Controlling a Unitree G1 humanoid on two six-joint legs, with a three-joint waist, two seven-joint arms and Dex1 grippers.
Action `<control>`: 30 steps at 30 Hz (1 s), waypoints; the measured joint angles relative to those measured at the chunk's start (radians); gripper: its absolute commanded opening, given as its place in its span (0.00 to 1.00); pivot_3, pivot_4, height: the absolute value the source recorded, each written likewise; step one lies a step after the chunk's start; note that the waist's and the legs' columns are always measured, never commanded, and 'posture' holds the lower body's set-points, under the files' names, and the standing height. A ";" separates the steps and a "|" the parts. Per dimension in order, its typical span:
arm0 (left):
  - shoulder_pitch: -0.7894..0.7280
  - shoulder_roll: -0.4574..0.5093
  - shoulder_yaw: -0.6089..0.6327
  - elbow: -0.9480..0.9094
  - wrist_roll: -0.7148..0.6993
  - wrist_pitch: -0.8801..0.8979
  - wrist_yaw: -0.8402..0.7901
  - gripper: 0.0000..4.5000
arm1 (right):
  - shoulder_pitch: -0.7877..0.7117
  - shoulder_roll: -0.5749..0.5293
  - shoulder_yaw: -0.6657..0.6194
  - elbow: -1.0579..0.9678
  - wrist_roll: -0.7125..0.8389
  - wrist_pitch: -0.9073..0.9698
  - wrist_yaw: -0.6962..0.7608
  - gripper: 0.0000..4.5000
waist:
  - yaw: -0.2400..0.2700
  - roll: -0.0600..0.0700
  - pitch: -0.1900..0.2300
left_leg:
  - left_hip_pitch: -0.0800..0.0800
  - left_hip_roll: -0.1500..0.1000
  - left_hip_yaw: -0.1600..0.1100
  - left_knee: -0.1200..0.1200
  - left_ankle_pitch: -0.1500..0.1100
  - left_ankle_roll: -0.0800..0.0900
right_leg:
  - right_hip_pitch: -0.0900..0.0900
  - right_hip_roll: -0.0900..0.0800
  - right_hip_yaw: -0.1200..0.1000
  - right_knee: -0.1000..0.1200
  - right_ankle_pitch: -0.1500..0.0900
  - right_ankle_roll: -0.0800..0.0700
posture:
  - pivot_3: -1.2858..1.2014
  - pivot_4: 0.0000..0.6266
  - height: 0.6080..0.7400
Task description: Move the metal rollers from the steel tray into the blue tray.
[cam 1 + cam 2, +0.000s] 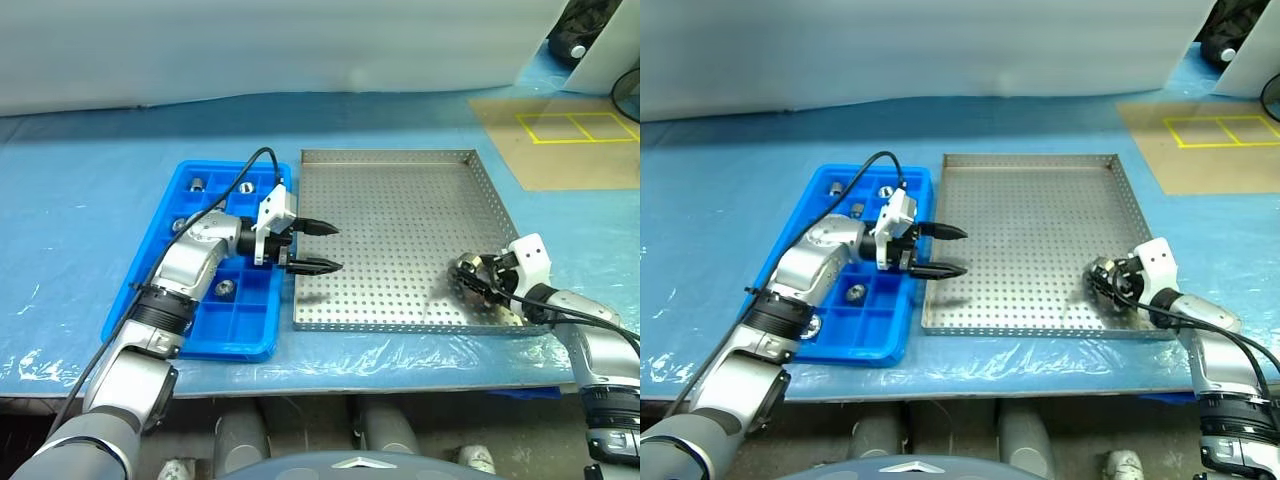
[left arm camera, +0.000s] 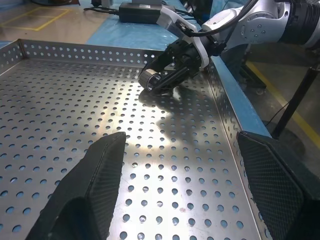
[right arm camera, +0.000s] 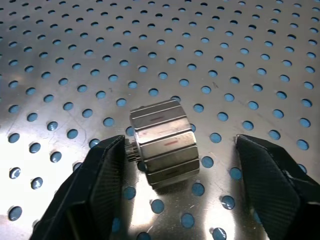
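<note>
Down at the near right corner of the steel tray (image 1: 400, 215) we've got our right gripper (image 1: 478, 280) low over the perforated floor, and its wrist view tells the story: one of the metal rollers (image 3: 165, 145) lies on its side between the two black fingers (image 3: 95, 190), touching or nearly touching one finger, with a clear gap to the other. So the jaws are apart and bracketing it, not clamped yet — lined up that way, we'd say, so a squeeze catches the two ends rather than rolling it off. Over on the other side our left gripper (image 1: 310, 247) hangs over the steel tray's left rim, jaws spread and empty, pointing across toward the right arm; that looks to us like a waiting pose, ready to take the roller for the trip over to the blue tray (image 1: 165, 250). That blue tray sits just beside the steel one on the pale blue surface (image 1: 80, 180), and several rollers already rest in its compartments. We see no other roller loose on the steel floor, so this may be the last. Next call: close squarely, or it could skid on that slick metal.
</note>
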 measured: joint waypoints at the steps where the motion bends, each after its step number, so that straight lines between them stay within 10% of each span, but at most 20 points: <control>1: 0.000 0.000 0.000 0.000 0.002 0.000 0.000 0.83 | -0.005 0.002 0.001 0.008 0.000 -0.007 0.000 0.53 | 0.000 0.000 0.000 | 0.000 0.000 0.000 0.000 0.000 0.000 | 0.000 0.000 0.000 0.000 0.000 0.000 | 0.40 0.24 1.00; 7: 0.000 0.000 0.000 0.000 0.004 -0.001 0.000 0.83 | -0.019 0.011 0.013 0.023 -0.008 -0.035 -0.012 0.27 | 0.001 0.000 0.000 | 0.000 0.000 0.000 -0.001 0.000 0.000 | 0.000 0.000 0.000 0.000 0.000 0.000 | 0.40 0.24 1.00; 20: 0.012 0.067 0.050 -0.017 0.000 0.006 0.010 0.83 | -0.153 0.025 0.138 -0.011 -0.041 -0.002 0.015 0.28 | 0.000 0.001 0.001 | -0.004 0.000 0.000 -0.004 0.001 -0.001 | -0.007 0.000 0.000 0.001 0.000 0.000 | 0.44 0.24 1.00; 30: 0.203 0.304 0.196 -0.235 -0.080 0.138 0.010 0.83 | -0.435 0.055 0.365 -0.120 0.014 0.063 0.305 0.28 | 0.037 0.002 0.001 | -0.006 0.001 0.000 -0.008 0.001 -0.002 | -0.011 0.001 -0.002 0.001 0.000 -0.001 | 0.51 0.24 1.00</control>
